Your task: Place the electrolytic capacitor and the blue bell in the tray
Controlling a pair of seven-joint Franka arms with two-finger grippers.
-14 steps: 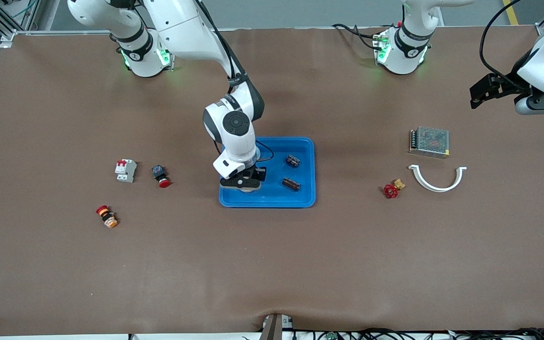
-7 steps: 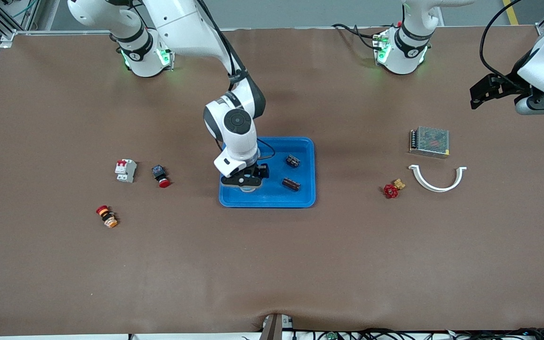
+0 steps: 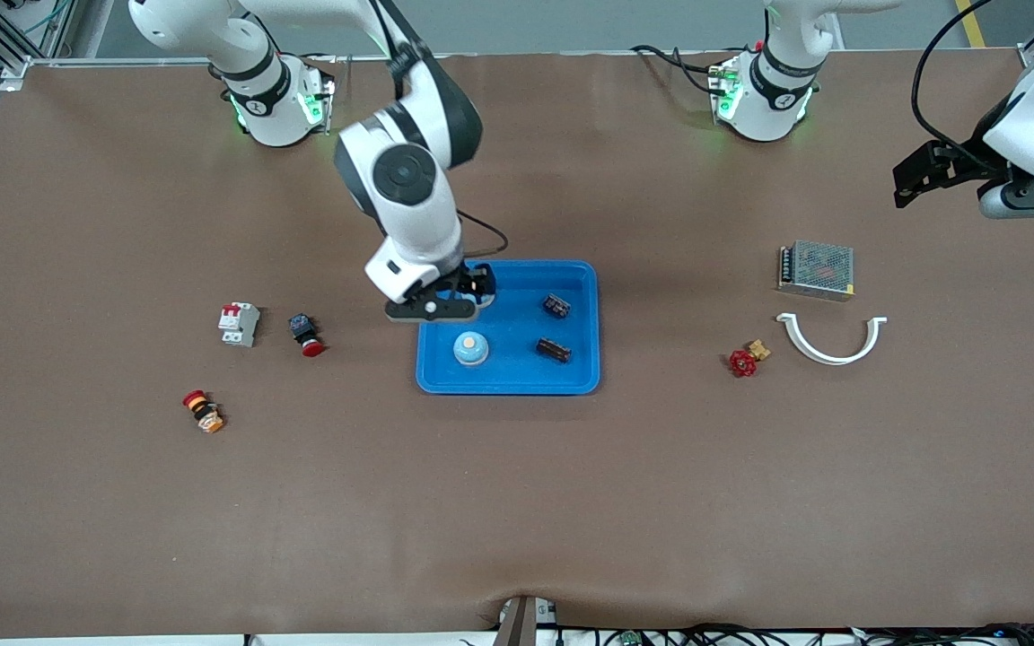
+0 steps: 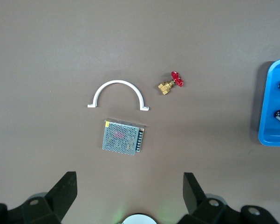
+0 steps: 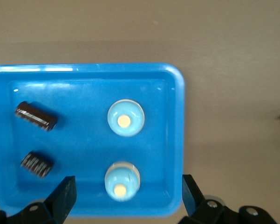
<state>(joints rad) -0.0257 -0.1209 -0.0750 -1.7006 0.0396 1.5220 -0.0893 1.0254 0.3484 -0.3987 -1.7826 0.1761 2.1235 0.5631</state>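
The blue tray holds two dark electrolytic capacitors at its left-arm end. One blue bell stands upright in the tray, nearer to the front camera. In the right wrist view, this bell has a second blue bell beside it, which my right hand hides in the front view. My right gripper hangs open and empty above that second bell. My left gripper waits open and empty, high over the left arm's end of the table.
A mesh-cased power supply, a white curved clip and a red-handled valve lie toward the left arm's end. A white breaker, a red push button and an orange-red button lie toward the right arm's end.
My right gripper has opened and let go of the blue bell in the tray. It then rose and drew back toward the robots' bases, uncovering the bell. The left arm has not moved.
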